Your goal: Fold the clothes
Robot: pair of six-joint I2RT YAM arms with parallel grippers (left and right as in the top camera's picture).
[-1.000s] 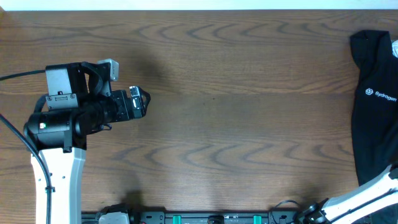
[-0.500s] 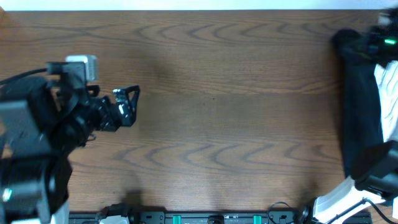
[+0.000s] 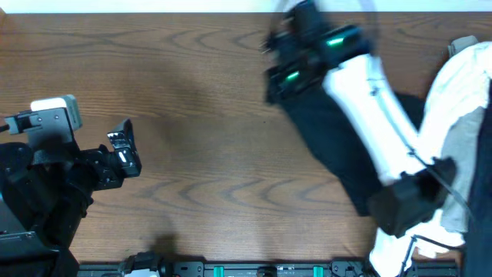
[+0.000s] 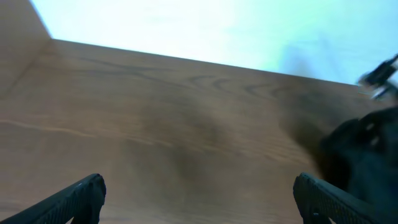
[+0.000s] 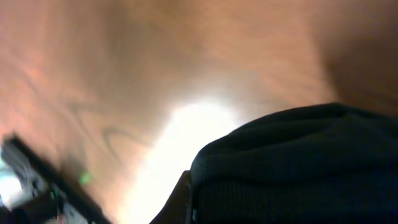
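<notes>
Now the right hand (image 3: 286, 65), clamped on the shirt (image 3: 332, 146), has swung it inward; the left hand (image 3: 123, 148) stands wide open.

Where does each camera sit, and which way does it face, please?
Overhead: above the table, looking straight down; shows the left arm, the right arm and the shirt.
Left wrist: on the left arm, looking low across the table; its open jaws frame the bottom corners, shirt at right.
Right wrist: on the right arm, close to the bunched shirt, table behind, blurred; its jaws hardly show.
Shared: all three see table and shirt.
</notes>
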